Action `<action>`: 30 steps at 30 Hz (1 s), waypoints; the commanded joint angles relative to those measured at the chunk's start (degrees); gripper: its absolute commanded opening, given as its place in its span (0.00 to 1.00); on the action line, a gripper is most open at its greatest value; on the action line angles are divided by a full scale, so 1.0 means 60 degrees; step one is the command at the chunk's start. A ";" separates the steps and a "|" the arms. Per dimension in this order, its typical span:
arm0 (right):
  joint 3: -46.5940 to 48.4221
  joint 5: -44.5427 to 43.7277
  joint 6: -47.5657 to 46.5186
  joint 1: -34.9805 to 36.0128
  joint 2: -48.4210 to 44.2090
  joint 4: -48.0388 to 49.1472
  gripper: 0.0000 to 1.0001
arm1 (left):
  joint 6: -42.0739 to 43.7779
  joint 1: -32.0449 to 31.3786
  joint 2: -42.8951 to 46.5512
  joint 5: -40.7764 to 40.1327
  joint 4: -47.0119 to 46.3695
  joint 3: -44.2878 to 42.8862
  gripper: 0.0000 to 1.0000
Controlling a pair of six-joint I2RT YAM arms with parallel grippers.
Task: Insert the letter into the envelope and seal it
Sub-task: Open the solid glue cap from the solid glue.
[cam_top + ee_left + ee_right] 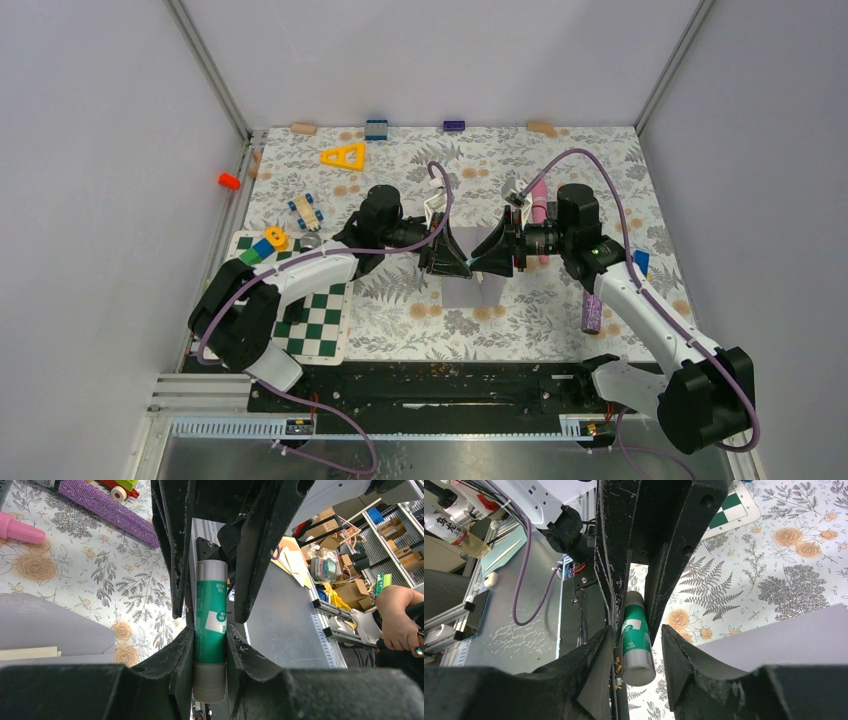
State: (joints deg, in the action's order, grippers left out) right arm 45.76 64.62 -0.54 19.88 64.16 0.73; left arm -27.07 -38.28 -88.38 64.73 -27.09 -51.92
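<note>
Both grippers meet nose to nose above the table's middle. My left gripper (460, 262) (210, 632) is shut on a green glue stick (210, 625) with grey ends, held level in the air. The stick's far grey end (639, 665) lies between the fingers of my right gripper (487, 256) (636, 637), which is open, with a gap showing on one side of the stick. The grey envelope (470, 292) (50, 625) (784, 635) lies flat on the floral cloth below them. A tan edge of the letter (27, 653) shows against the envelope.
A green-and-white checkered mat (315, 320) lies by the left arm, with toy blocks (265, 245) beside it. A purple glitter cylinder (592, 312) and a pink marker (539, 200) lie on the right. A yellow triangle (343, 156) sits at the back.
</note>
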 commanded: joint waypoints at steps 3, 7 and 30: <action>0.0064 0.0326 0.0031 0.0071 0.0052 0.0195 0.45 | 0.0033 0.0054 0.0096 0.0118 -0.0553 0.0016 0.16; 0.0081 0.0406 -0.0001 0.0071 0.0090 0.0124 0.44 | 0.0043 0.0052 0.0115 0.0119 -0.0567 0.0026 0.16; 0.0261 0.0573 -0.0009 0.0072 0.0224 -0.0063 0.01 | 0.0123 0.0052 0.0077 0.0081 -0.0546 0.0055 0.39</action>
State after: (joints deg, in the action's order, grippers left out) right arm 45.76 66.74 -0.97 19.88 65.45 0.23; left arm -26.94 -38.28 -88.38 65.04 -27.09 -51.88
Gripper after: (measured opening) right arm 0.317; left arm 0.321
